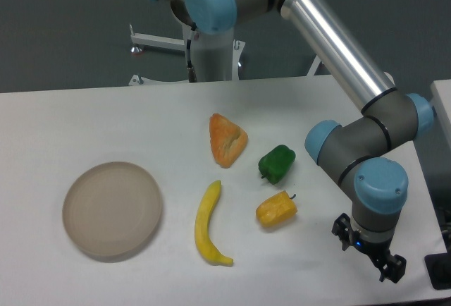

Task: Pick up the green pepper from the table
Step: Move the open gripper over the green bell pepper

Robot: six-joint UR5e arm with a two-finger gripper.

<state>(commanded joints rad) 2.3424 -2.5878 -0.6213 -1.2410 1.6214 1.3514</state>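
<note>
Nearest the camera, at the desk's (84,119) front edge toward its right corner, hangs the hand (370,249), a small black unit below the arm's (366,151) grey wrist with its blue cap. It is seen partly end-on and is dark against the shadow; cannot tell whether the jaws stand apart or together. Nothing visible between them.

Left to right across the desk:

Round beige plate (113,210), left part of the desk, near the front edge. Flat, matte.

Yellow banana (209,223), just right of the plate, lying lengthwise front to back with a slight curve, its lower tip near the front edge.

Orange wedge-shaped fruit piece (227,139), near the desk's middle, behind the banana's upper tip.

Yellow pepper (276,209), right of the banana, small dark stem pointing right.

Green pepper (276,163), just behind the yellow pepper and right of the orange piece, apart from both. Small, dark green, glossy with a pale highlight on top, lumpy lobed outline, lying on the desk surface right of centre. Roughly the yellow pepper's size. It sits well to the left of the hand and farther from the front edge; no contact with the hand.

Arm's silver upper tube runs from the top of the view down to the right edge of the desk.
</note>
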